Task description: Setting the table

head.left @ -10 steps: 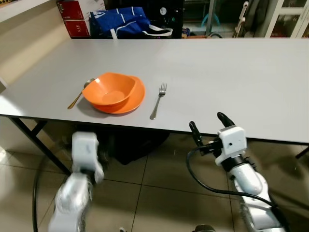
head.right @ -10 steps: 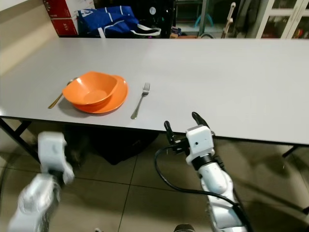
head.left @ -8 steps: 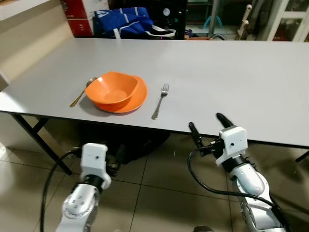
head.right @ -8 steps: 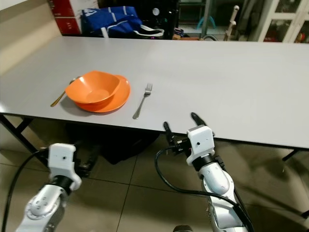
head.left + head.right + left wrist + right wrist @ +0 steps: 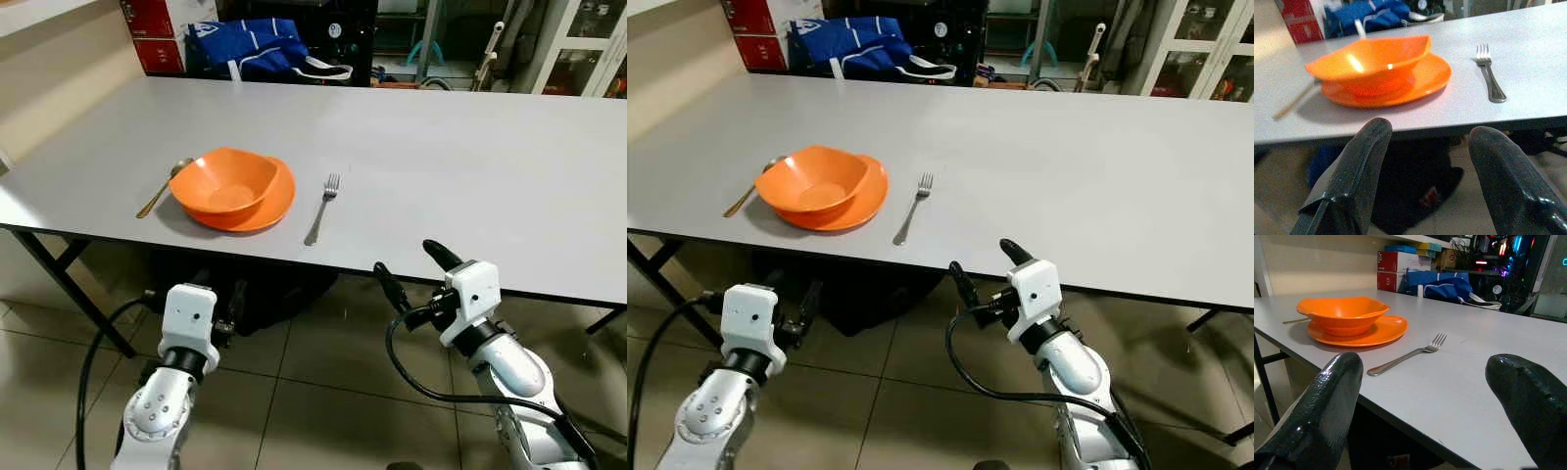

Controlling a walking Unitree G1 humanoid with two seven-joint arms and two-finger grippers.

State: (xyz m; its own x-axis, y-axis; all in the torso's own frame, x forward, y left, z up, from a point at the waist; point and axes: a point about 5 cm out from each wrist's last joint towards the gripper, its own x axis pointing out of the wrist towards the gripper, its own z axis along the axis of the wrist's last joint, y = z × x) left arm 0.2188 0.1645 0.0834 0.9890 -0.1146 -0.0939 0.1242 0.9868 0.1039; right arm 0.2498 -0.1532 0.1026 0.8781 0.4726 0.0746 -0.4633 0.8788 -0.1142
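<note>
Orange plastic bowl [image 5: 227, 183] on its orange plate [image 5: 263, 204], near the grey surface [image 5: 470, 166] edge.
My left jaws [image 5: 221, 311] have swung up below it; both jaws gape empty, the right [image 5: 409, 276] pair near the steel fork [image 5: 321, 207].

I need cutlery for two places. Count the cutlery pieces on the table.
2. A fork lies right of the orange plate, and a spoon lies left of it, its bowl partly behind the orange bowl. Nothing else shows.
</note>
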